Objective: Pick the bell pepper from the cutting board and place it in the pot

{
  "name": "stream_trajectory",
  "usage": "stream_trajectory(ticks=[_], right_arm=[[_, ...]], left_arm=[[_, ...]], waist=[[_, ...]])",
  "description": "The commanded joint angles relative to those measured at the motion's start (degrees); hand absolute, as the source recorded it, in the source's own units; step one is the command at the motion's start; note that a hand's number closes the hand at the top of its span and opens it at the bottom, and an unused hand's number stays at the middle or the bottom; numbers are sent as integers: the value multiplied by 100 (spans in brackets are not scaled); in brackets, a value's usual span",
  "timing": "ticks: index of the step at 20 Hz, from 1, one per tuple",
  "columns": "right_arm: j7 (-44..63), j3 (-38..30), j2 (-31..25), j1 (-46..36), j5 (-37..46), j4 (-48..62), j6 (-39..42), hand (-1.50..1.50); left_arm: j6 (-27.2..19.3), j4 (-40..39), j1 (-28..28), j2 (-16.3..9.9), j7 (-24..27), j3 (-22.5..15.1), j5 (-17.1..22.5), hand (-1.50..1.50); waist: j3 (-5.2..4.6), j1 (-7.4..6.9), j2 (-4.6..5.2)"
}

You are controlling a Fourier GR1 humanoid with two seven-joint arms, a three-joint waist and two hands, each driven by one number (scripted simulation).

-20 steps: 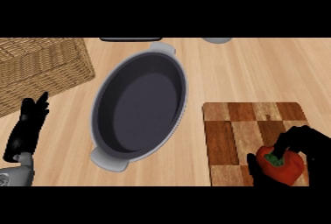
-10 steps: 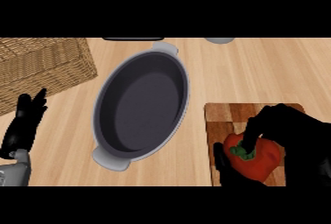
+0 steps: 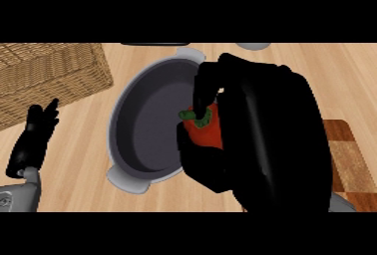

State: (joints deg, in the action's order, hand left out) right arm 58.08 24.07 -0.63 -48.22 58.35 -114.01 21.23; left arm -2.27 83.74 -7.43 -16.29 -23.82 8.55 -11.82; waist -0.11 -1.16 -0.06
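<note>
- Bell pepper (image 3: 202,128): red, green stem showing, enclosed by the right hand (image 3: 273,134) and hanging over the right-hand part of the pot's interior; not on the cutting board and, as far as can be judged, not yet resting on the pot's floor.
- Right hand: black, large in the head view because it is raised toward the camera; fingers and thumb curled round the pepper, hiding most of it. Held there, by judgement, so that the pepper can go straight down into the pot on release.
- Pot (image 3: 147,124): oval, grey rim, dark inside, a handle at each end; lies slantwise on the tabletop (image 3: 81,164) between basket and board, its right rim hidden by the hand.
- Cutting board (image 3: 350,159): chequered wood, at the view's right edge, mostly covered by the right forearm; nothing seen on its visible strip.
- Left hand (image 3: 33,139): at the left edge, fingers straight and upward, holding nothing, resting well apart from the pot.
- Wicker basket (image 3: 48,74): upper left, near the pot's rim, not involved.
- Stage, by judgement: carry done; lowering and release remain.
</note>
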Motion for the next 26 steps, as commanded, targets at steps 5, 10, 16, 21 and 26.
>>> stream_trajectory(ticks=[5, 10, 16, 21, 26], right_arm=[[416, 18, 61, -912, -867, 2162, -886, 150], [567, 425, 62, -932, -1528, 3080, -1628, 150], [-73, 562, 62, -784, -2333, 4218, -3056, -150], [-439, 394, 62, -723, -2742, 4107, -4380, -150], [-997, 218, 62, -366, -2694, 4029, -5762, -150]], left_arm=[[36, -121, -120, 22, 2, -29, -61, 0], [112, -295, -222, -66, 137, 114, 36, 0], [55, -395, -324, -6, 122, 74, -45, 0], [239, -27, 109, -121, 270, 181, 129, 0], [56, 80, 221, 143, 244, -22, -35, 0]], waist=[[4, -11, 24], [4, -46, 30], [7, -87, 52], [11, -170, 41], [14, -61, 32]])
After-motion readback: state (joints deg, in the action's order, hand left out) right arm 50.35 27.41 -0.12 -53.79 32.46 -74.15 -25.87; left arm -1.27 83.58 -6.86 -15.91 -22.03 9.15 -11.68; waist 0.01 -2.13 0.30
